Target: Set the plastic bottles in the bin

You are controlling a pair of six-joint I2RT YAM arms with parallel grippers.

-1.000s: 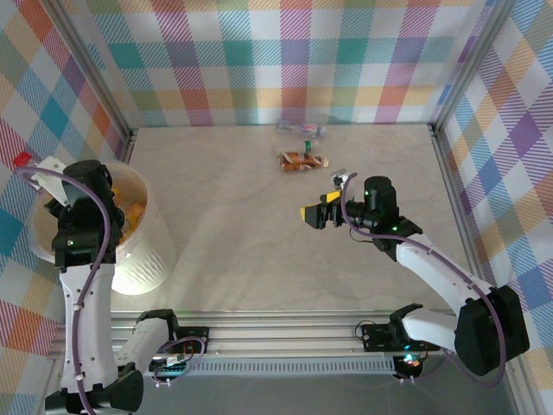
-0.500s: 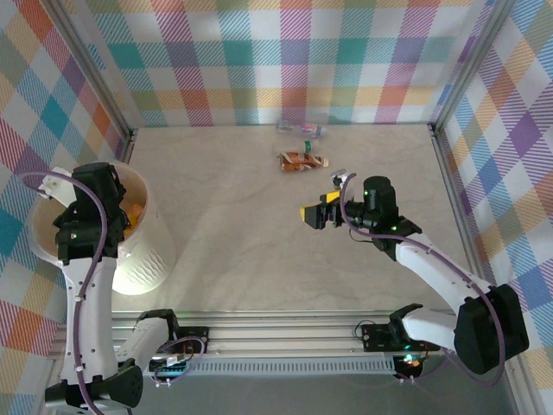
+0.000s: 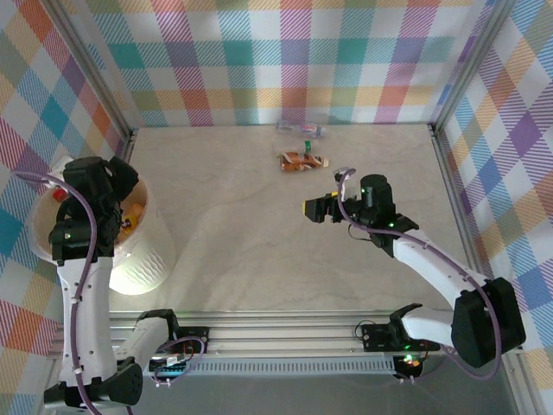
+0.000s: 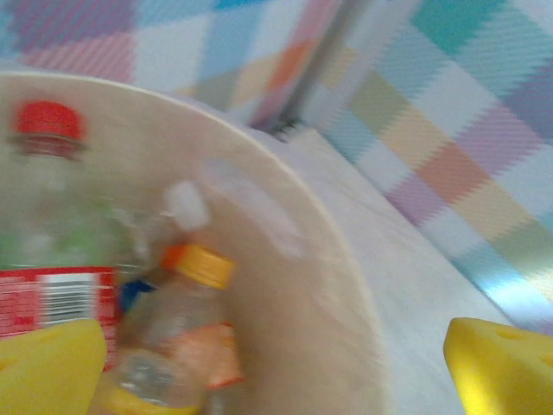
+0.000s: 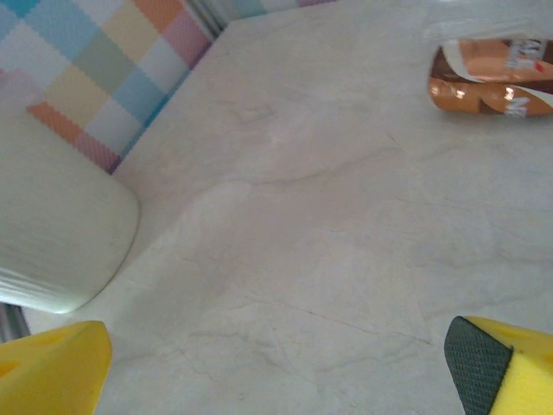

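Item: brown-and-orange-labelled clear plastic bottle (image 3: 302,161), lying on the pale table (image 3: 242,242) beyond my right gripper (image 5: 276,363), whose fingers are spread and empty. I judge it light, thin-walled and slippery; pinch mid-label. My left gripper (image 4: 276,363) is spread over the large round white ribbed bin (image 3: 151,251).

A brown-label bottle (image 3: 302,160) and a clear bottle (image 3: 300,129) lie well apart from the bin (image 3: 149,255).

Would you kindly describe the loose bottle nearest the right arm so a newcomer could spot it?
On the pale table, two bottles lie on their sides near the middle of the checked back wall. Yours is the front bottle, farther from the wall; its orange-brown label sets it apart from the mostly clear bottle behind it.
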